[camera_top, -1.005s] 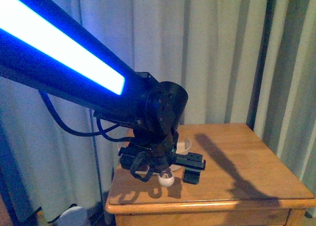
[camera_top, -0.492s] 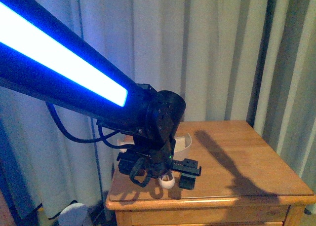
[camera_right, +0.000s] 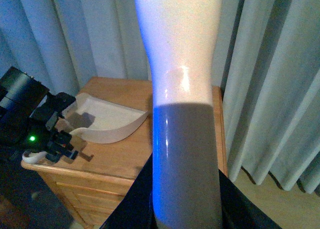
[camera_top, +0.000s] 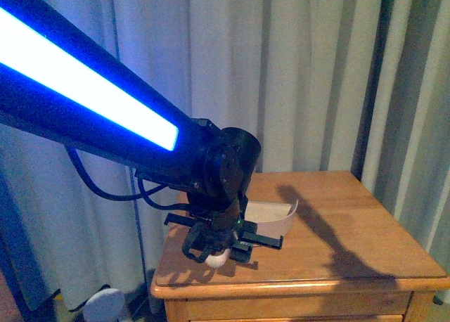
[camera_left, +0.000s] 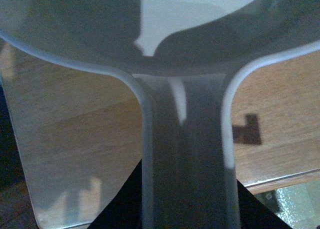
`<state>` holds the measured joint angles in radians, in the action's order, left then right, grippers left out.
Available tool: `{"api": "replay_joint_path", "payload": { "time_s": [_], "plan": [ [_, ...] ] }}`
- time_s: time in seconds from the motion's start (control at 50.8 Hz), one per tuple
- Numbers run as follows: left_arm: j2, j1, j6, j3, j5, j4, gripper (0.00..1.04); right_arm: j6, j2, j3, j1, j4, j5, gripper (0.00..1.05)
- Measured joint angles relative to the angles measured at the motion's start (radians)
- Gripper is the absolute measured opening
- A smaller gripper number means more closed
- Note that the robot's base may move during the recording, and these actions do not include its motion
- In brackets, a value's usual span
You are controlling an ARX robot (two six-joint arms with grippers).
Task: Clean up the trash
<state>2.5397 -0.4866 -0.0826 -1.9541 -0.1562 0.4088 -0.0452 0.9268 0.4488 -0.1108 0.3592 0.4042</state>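
My left gripper (camera_top: 221, 246) is shut on the handle of the white dustpan (camera_top: 271, 214), whose pan rests on the wooden bedside table (camera_top: 351, 245) near its front left corner. In the left wrist view the dustpan's handle (camera_left: 186, 154) runs from the jaws up to the wide pan. The right wrist view shows the dustpan (camera_right: 105, 121) from the side, with the left gripper (camera_right: 50, 139) at its handle end. My right gripper (camera_right: 185, 201) is shut on the thick white brush (camera_right: 182, 84) handle, which fills the middle of that view. The trash is out of view.
Pale curtains (camera_top: 302, 76) hang close behind and beside the table. My left arm with its blue light strip (camera_top: 84, 90) crosses the upper left of the front view. A rounded grey object (camera_top: 105, 304) sits on the floor to the table's left. Drawer fronts (camera_right: 95, 194) lie under the tabletop.
My left gripper has shifted a little toward the table's front left with the dustpan. The pan now shows more fully to the gripper's right.
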Motion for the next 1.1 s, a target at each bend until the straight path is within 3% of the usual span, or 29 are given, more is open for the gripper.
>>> {"api": "replay_joint_path", "payload": {
  "time_s": [0.414, 1.103],
  "plan": [
    [-0.103, 0.033, 0.08, 0.126, 0.027, -0.142, 0.24, 0.0, 0.0, 0.0, 0.0, 0.0, 0.0, 0.18],
    [-0.876, 0.148, 0.248, 0.734, 0.123, -0.382, 0.24, 0.0, 0.0, 0.0, 0.0, 0.0, 0.0, 0.18]
  ]
}}
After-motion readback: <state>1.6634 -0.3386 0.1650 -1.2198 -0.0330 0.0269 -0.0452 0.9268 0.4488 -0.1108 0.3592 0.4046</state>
